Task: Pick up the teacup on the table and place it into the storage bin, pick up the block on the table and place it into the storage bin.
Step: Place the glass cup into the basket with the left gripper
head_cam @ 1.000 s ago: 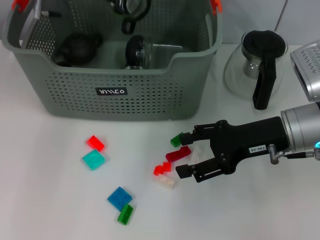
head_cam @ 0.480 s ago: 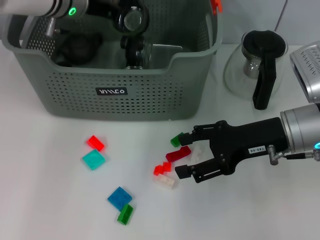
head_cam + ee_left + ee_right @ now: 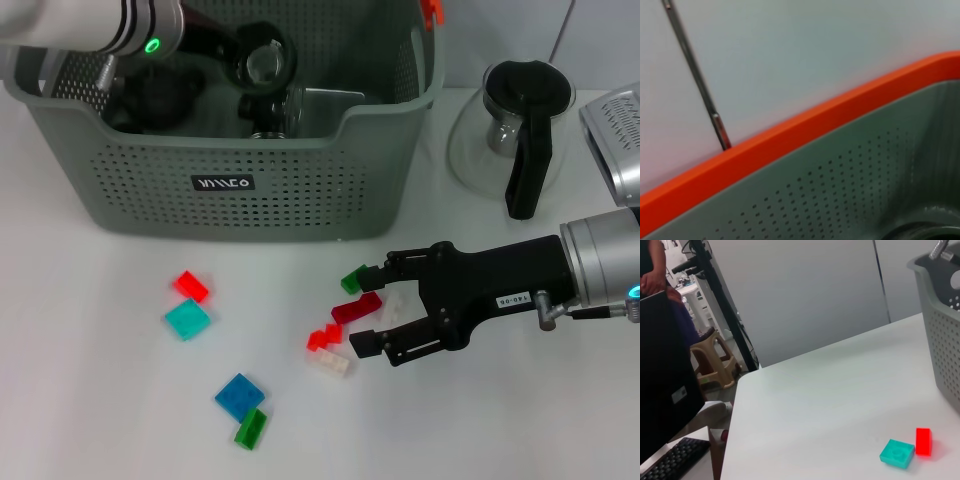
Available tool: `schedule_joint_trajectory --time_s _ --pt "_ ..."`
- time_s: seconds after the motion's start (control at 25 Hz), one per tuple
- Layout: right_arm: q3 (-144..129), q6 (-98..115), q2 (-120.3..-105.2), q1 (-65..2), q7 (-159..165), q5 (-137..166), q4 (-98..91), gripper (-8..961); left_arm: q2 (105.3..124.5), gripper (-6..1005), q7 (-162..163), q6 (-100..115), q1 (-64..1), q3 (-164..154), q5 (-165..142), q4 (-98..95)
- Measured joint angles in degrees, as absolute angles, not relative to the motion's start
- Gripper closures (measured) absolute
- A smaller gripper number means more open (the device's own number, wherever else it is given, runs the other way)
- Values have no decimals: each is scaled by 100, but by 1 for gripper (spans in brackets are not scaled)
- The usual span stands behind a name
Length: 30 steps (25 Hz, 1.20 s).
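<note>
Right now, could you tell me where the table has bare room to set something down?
Bare: the front left corner, left of the teal block, and the strip beside the blue block. Crowded: around the right gripper, among small blocks below the storage bin.

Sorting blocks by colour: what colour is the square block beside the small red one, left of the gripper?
Teal block, clearest in the head view.

White table (image 3: pixel 120 400) with storage bin (image 3: pixel 230 190), blocks (image 3: pixel 187 320)

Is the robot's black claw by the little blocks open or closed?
Open. The right claw has its fingers spread apart in the air above a pale block on the table.
</note>
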<state>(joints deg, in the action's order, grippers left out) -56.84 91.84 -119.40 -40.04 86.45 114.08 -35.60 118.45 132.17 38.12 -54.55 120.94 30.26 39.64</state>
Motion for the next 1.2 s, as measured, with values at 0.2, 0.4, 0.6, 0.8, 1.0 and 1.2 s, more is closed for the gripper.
schedule_joint_trajectory --time_s 0.2,0.4,0.6,0.8,1.0,1.2 --pt "-5687 9184 -11943 -3998 8643 11408 -3560 42 11928 958 13257 3768 -5460 12096 2878 3963" --pt "-5692 9184 -11945 -3997 8641 11408 -3560 42 11950 958 13259 3753 -5460 12096 2851 3930" --pt "-5689 9185 -11945 -4000 8640 11408 -3560 42 11975 958 13260 3742 -5462 12093 2802 3901" --pt "-5696 9178 -11945 -4019 8640 11408 -3559 42 12011 958 13232 3701 -5431 12094 2779 3892" --pt "-5696 9175 -11945 -4025 8639 11408 -3559 42 12017 959 13218 3720 -5428 12092 2764 3877" --pt "-5690 9175 -11944 -4026 8639 11408 -3559 42 12074 957 13257 3733 -5435 11963 2575 3876"
